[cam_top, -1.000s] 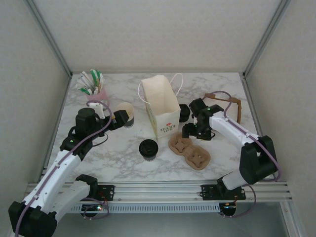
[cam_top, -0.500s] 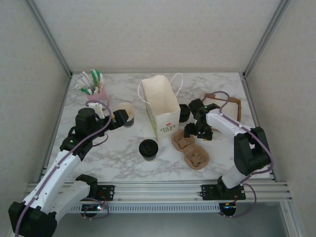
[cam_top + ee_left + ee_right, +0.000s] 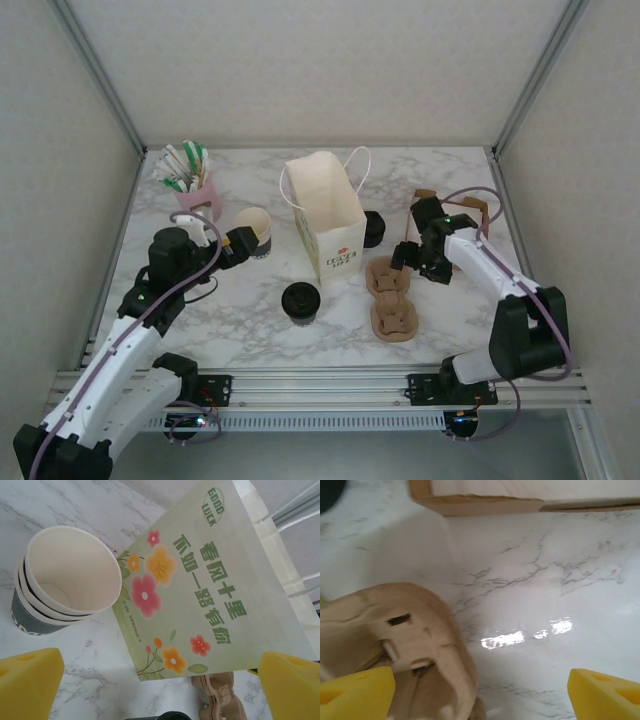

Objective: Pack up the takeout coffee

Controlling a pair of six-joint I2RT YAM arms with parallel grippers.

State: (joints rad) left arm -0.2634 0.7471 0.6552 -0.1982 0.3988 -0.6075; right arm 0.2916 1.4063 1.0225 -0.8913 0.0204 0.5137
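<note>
Takeout coffee unheld before the bag

At the bottom edge of the left wrist view its lid is cut off to a dark sliver. The bag half hides a black cylinder. The left gripper is spread wide beside the lidless cups. The right gripper, spread and empty, has drawn back rightward since a second ago, and the cardboard carrier has swung round.

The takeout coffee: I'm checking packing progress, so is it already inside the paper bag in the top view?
No, the takeout coffee stands on the table, outside the paper bag, on the side nearer the arms.
</note>
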